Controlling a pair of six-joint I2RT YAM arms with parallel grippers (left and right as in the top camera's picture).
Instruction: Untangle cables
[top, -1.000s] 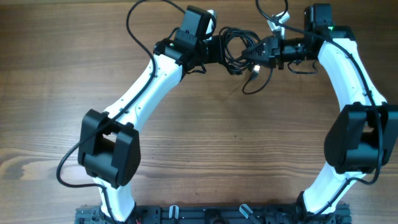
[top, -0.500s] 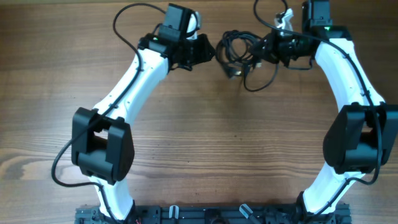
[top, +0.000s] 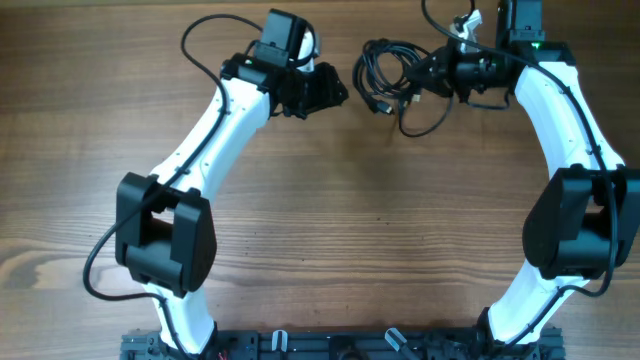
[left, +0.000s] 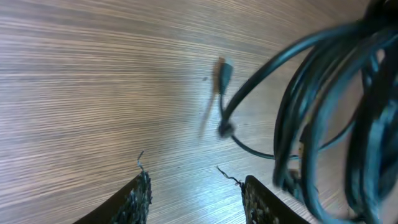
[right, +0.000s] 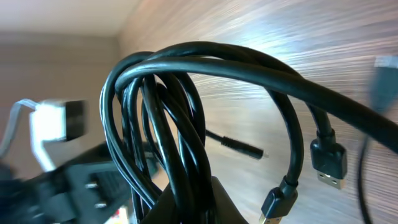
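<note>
The cables (top: 383, 78) hang as one knotted bundle of black coils at the far edge of the tabletop (top: 330, 220). The right gripper (top: 420, 78) has them. Its jaws are closed narrow on the bundle's right-hand side, and in the right wrist view the coils drape over and around the jaw, with a USB plug (right: 329, 163) dangling free below. One loose loop (top: 425, 125) sags out of the bundle toward the robot's bases.

The left gripper (top: 332, 92) stands just beside the bundle on its left, apart from it. Its jaws are parted and hold nothing. In the left wrist view the two fingers (left: 140, 198) frame bare wood, the coils lie ahead and to their right, and a small plug end (left: 222, 70) is blurred just left of the coils.

The bundle's long axis runs roughly across the tabletop, from the right jaws toward the left ones, so the free side of the knot faces the left arm. That arm looks the nearer one to take an outer strand. The knot is not yet undone.
</note>
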